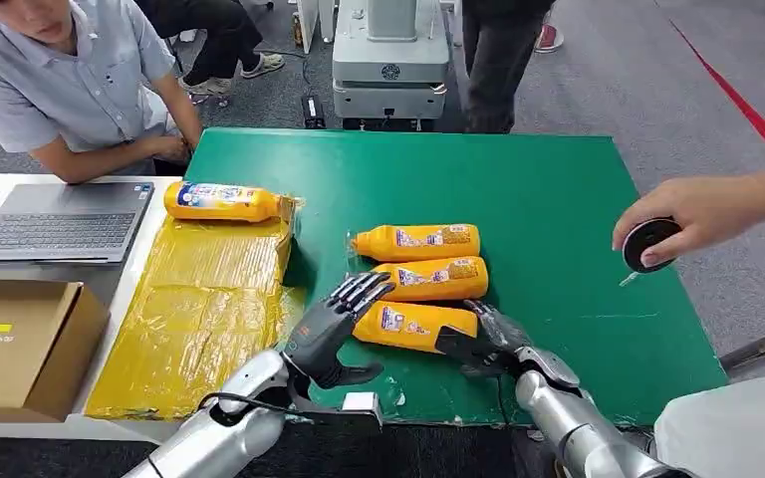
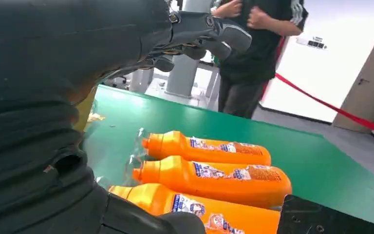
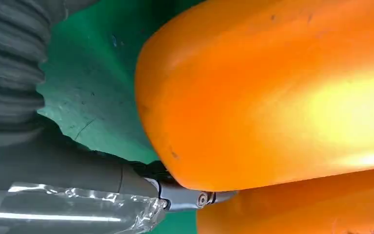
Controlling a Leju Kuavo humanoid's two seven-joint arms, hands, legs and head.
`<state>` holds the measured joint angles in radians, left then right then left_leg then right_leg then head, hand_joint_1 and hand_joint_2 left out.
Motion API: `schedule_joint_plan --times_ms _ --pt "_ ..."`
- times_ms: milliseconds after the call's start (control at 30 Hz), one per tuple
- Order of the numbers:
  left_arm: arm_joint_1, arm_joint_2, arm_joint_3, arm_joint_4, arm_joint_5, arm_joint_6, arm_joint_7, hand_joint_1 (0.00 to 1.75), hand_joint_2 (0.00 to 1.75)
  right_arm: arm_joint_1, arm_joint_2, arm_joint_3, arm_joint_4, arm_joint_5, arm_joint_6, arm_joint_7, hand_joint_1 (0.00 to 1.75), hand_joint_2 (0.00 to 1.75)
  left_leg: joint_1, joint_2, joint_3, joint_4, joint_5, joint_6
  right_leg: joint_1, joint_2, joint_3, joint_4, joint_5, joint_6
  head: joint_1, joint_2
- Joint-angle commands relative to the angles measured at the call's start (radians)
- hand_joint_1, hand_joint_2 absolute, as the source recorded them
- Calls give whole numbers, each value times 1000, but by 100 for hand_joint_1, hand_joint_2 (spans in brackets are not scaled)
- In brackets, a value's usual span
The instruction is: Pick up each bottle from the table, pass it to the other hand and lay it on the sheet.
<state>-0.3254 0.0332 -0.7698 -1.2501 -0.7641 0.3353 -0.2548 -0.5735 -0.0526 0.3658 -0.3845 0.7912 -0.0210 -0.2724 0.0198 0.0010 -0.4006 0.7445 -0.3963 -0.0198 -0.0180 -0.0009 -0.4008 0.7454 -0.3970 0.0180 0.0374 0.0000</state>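
Observation:
Three orange bottles lie side by side mid-table on the green mat [image 1: 558, 209]: the far one [image 1: 416, 242], the middle one [image 1: 433, 278] and the near one [image 1: 413, 326]. My right hand [image 1: 483, 341] is open beside the near bottle at its base end; the right wrist view shows that base [image 3: 272, 87] close up with a finger [image 3: 190, 197] under it. My left hand [image 1: 339, 324] hovers at the same bottle's cap end, fingers spread and holding nothing. Another bottle [image 1: 221, 201] lies at the far end of the yellow sheet [image 1: 199, 319].
A person's hand [image 1: 702, 211] reaches in from the right with a round black object [image 1: 647, 242]. A laptop [image 1: 60, 221] and a cardboard box [image 1: 20, 344] sit on the white table to the left. People stand and sit beyond the far edge.

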Motion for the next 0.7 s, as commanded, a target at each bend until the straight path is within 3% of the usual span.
schedule_joint_plan --times_ms 33,700 --pt "-43 -2 11 -27 -8 4 8 0 175 -65 7 7 -14 -3 2 -14 0 175 0 0 0 0 0 0 0 0 0 0 0 0 0 0" --pt "-44 -8 20 -20 -7 8 12 0 175 -86 17 16 -16 -4 20 -5 0 175 0 0 0 0 0 0 0 0 0 0 0 0 0 0"
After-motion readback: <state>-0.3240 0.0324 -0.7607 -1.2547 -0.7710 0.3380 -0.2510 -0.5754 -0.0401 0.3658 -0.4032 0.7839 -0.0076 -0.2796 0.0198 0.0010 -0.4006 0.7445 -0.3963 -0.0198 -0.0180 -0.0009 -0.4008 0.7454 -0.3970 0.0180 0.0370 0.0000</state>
